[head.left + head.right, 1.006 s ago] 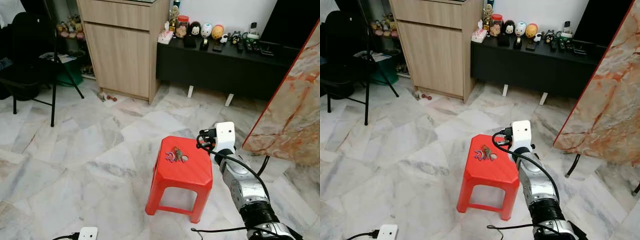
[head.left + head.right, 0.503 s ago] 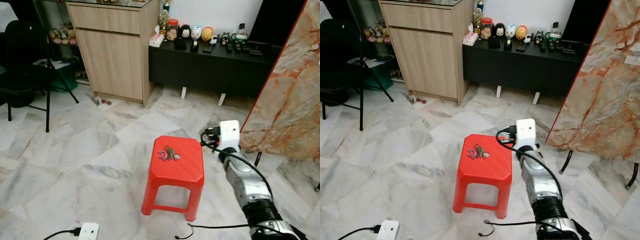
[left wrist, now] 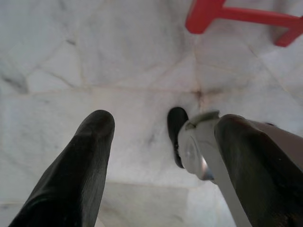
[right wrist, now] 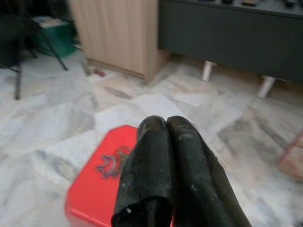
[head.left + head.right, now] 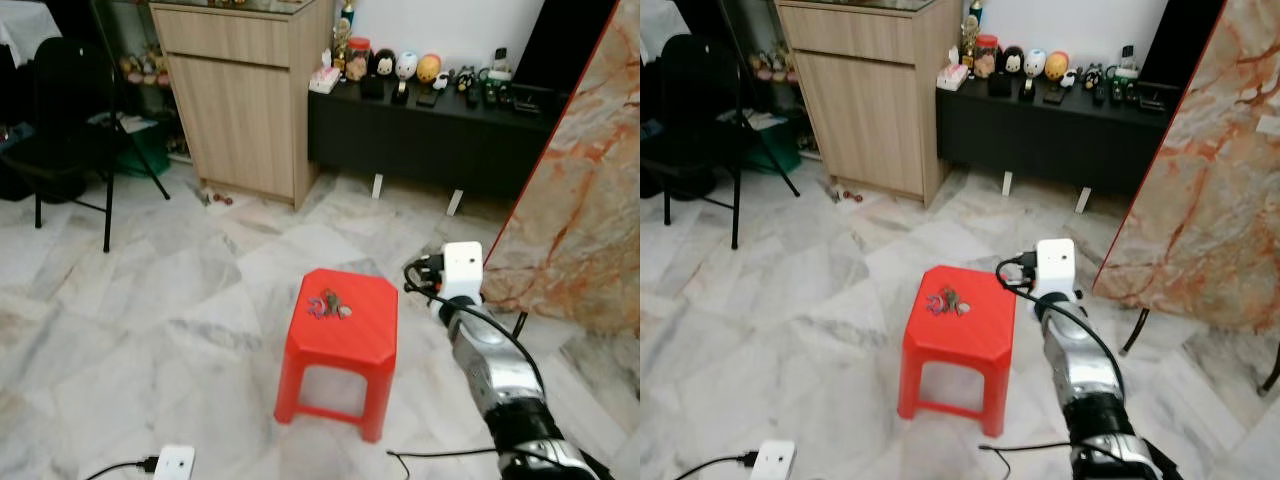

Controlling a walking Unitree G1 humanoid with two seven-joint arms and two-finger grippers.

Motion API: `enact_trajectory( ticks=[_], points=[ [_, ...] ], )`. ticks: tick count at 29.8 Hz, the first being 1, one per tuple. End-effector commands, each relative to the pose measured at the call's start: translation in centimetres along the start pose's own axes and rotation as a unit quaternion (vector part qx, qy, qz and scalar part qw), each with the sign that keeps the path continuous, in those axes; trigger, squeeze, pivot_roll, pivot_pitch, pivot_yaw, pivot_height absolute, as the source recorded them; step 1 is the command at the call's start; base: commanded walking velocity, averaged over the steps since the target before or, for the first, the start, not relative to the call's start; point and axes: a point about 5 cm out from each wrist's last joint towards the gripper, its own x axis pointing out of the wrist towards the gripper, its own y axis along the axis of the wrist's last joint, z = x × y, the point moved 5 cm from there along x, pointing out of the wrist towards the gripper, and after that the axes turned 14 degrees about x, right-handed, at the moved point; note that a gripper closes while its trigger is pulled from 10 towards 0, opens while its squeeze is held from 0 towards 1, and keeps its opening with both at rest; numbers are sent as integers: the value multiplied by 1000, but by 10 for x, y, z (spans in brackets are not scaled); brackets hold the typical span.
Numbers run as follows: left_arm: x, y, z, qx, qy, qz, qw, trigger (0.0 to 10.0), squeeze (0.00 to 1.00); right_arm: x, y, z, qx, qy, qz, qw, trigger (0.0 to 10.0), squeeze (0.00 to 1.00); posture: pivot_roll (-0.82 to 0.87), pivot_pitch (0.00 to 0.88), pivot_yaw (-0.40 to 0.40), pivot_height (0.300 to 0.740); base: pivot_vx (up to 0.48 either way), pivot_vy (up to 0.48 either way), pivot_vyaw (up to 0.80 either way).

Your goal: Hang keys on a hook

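Note:
A bunch of keys [image 5: 327, 306] lies on top of a small red plastic stool [image 5: 340, 345] on the marble floor. My right arm, with its white wrist box [image 5: 462, 270], reaches forward just right of the stool, level with its top. In the right wrist view my right gripper [image 4: 165, 130] is shut with nothing in it; the keys [image 4: 110, 163] lie left of the fingertips and lower. My left gripper [image 3: 163, 125] hangs open above the floor beside my foot [image 3: 176, 128], with a stool leg [image 3: 208, 9] beyond.
A wooden cabinet [image 5: 245, 90] and a low black bench [image 5: 430, 130] with figurines stand at the back. A marble slab [image 5: 590, 200] leans at the right. A black chair [image 5: 70, 120] is at the left. My left arm's white wrist box [image 5: 172, 464] and cable [image 5: 440, 455] show above the floor.
The whole view has swung as I moved; the stool now sits a little further left of my right wrist. The keys lie as before and the right gripper stays shut.

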Motion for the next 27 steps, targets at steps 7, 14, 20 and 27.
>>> enact_trajectory(
  ticks=[7,14,20,27],
  points=[
    [-1,-6,7,-5,-8,-8,1000,10000,0,-1,8,12,0,-16,4,1000,10000,0,77,64,-40,740,0,-264,0],
    [-1,-4,7,-7,-8,-7,1000,10000,0,-1,9,15,2,-23,6,1000,10000,0,74,71,-40,740,0,-262,0],
    [0,-1,6,-8,-6,-2,1000,10000,0,-1,8,17,5,-30,0,1000,10000,0,72,76,-39,740,0,-264,-83],
    [1,2,5,-7,-6,2,1000,10000,0,0,8,16,5,-30,-3,1000,10000,0,74,75,-39,740,0,-263,-701]
  ],
)
